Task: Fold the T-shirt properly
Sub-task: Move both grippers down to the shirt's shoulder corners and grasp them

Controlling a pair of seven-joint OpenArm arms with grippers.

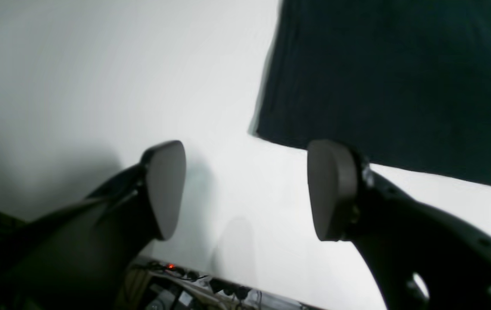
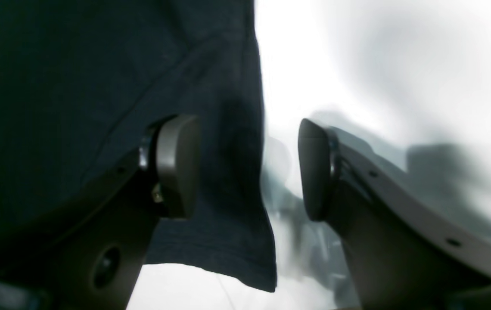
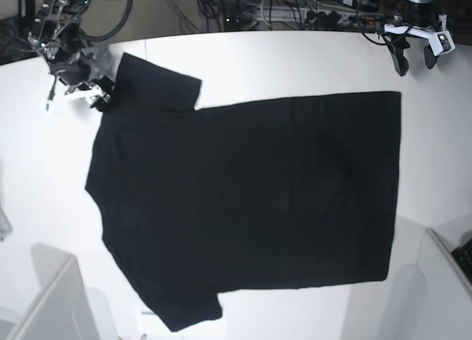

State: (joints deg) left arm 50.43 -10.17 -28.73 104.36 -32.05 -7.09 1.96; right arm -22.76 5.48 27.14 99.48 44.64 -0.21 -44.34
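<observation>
The black T-shirt [image 3: 243, 200] lies spread flat on the white table [image 3: 295, 60], sleeves to the left and hem to the right. No print or tag shows. My right gripper [image 3: 102, 96] is open at the upper sleeve. In the right wrist view [image 2: 245, 168] one finger [image 2: 178, 165] is over the sleeve cloth [image 2: 99, 86] and the other is past its edge. My left gripper [image 3: 414, 58] is open and empty beyond the upper hem corner. In the left wrist view [image 1: 247, 189] it hangs over bare table, just short of the shirt's corner [image 1: 400, 86].
Cables and equipment [image 3: 295, 8] run along the table's back edge, also seen in the left wrist view [image 1: 211, 284]. White box-like shapes stand at the front left [image 3: 51, 303] and front right [image 3: 442, 281].
</observation>
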